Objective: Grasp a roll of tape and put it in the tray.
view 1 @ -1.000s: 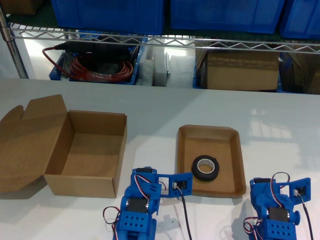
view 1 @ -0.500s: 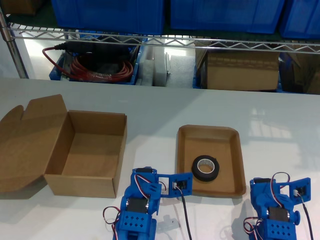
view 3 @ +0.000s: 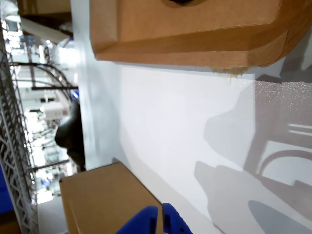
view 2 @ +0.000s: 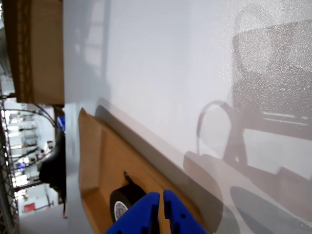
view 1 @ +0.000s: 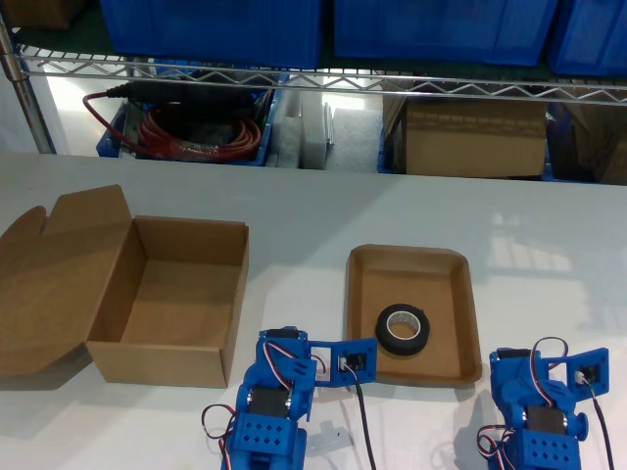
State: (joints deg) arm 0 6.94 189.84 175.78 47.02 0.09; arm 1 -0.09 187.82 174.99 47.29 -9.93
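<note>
The roll of tape (view 1: 403, 330), a black ring with a pale core, lies flat on the floor of the brown tray (view 1: 411, 255), in the half nearer the arms. Both blue arms sit folded at the table's near edge. My first gripper (view 2: 161, 207) is shut and empty; the first wrist view shows the roll of tape (view 2: 122, 204) in the tray (view 2: 92, 161) just beyond its tips. This is the arm (view 1: 544, 411) at the exterior view's right. My second gripper (view 3: 160, 217) is shut and empty, on the arm (view 1: 279, 401) between the tray (view 3: 185, 34) and the box.
A larger open cardboard box (view 1: 186, 294) with a flap lid stands at the exterior view's left, also seen as the box (view 3: 107, 195) in the second wrist view. Behind the table runs a wire shelf (view 1: 313, 83) with blue bins, red cable and a cardboard carton (view 1: 470, 137).
</note>
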